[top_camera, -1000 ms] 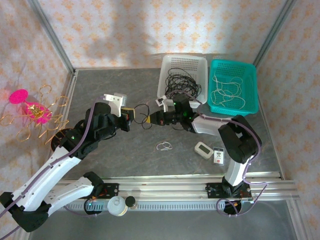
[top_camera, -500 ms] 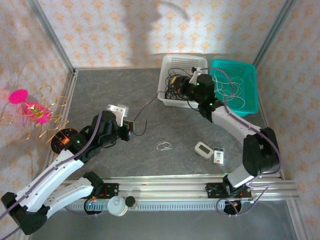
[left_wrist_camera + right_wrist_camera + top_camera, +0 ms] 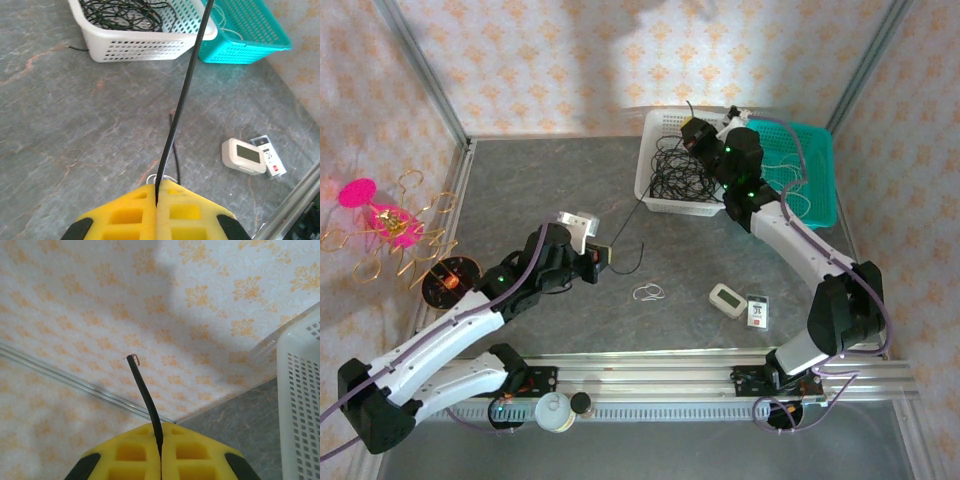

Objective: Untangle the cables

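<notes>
Your left hand (image 3: 157, 190), on a low, outstretched arm, has its yellow pads (image 3: 130, 215) pinched tight on a black cable (image 3: 182, 95), which runs straight up and away toward the white basket (image 3: 150, 47) ahead. Your right hand (image 3: 160, 437), raised above that basket and pointed at the papered wall (image 3: 75, 300), is pressed closed on the cable's other end, a short tip poking past its pads. More black cables (image 3: 675, 170) heap in the basket beneath it; white cables (image 3: 805, 197) lie in the teal basket (image 3: 826, 190) alongside. One white cable (image 3: 648, 292) lies loose on the bench (image 3: 550, 180) just ahead of the left hand. Print on the small tag (image 3: 758, 312) beside the white display unit (image 3: 728, 298) is too small to read.
</notes>
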Robot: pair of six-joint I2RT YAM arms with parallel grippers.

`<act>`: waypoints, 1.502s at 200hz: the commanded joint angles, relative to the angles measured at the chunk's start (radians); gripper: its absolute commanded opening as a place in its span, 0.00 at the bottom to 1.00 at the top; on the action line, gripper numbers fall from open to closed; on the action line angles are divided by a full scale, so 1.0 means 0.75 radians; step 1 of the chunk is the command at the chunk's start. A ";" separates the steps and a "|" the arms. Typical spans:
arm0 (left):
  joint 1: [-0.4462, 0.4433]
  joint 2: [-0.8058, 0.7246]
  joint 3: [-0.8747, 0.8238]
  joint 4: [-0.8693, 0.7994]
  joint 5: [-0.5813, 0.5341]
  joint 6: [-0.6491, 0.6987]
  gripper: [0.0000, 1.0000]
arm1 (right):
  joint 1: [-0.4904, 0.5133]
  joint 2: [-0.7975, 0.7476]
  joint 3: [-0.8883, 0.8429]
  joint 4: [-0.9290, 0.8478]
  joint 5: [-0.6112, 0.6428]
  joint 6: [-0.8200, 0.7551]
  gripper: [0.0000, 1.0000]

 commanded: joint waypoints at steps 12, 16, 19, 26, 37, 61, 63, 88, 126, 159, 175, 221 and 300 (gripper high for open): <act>-0.058 0.055 -0.070 0.063 0.075 -0.058 0.00 | -0.040 -0.013 -0.101 0.367 0.190 0.421 0.06; -0.065 0.063 -0.073 0.081 0.079 -0.062 0.00 | -0.037 -0.007 -0.113 0.388 0.200 0.457 0.06; -0.069 0.069 -0.075 0.091 0.080 -0.063 0.00 | -0.036 -0.006 -0.123 0.408 0.211 0.486 0.07; -0.085 0.085 -0.076 0.113 0.084 -0.063 0.00 | -0.027 0.004 -0.148 0.461 0.241 0.546 0.09; -0.103 0.112 -0.073 0.135 0.088 -0.054 0.00 | -0.018 0.018 -0.198 0.575 0.282 0.639 0.13; -0.136 0.150 -0.079 0.158 0.058 -0.055 0.00 | -0.018 0.039 -0.220 0.656 0.348 0.709 0.17; -0.139 0.152 -0.079 0.162 0.056 -0.056 0.00 | -0.016 0.040 -0.218 0.652 0.353 0.710 0.17; -0.154 0.166 -0.082 0.201 0.032 -0.079 0.00 | 0.002 0.035 -0.236 0.660 0.443 0.754 0.05; -0.157 0.157 -0.014 0.251 -0.083 -0.119 0.00 | -0.002 0.031 -0.245 0.647 0.369 0.653 0.00; -0.157 0.183 0.146 0.254 -0.119 -0.107 0.00 | -0.033 -0.086 -0.296 0.549 0.236 0.415 0.16; -0.156 0.214 0.254 0.232 -0.128 -0.068 0.00 | -0.039 -0.178 -0.309 0.450 0.210 0.268 0.24; -0.154 0.376 0.647 0.105 -0.204 0.145 0.00 | -0.055 -0.448 -0.319 0.098 0.224 -0.142 0.37; -0.067 0.885 1.337 0.093 -0.185 0.352 0.00 | -0.130 -0.686 -0.431 -0.294 0.062 -0.446 0.49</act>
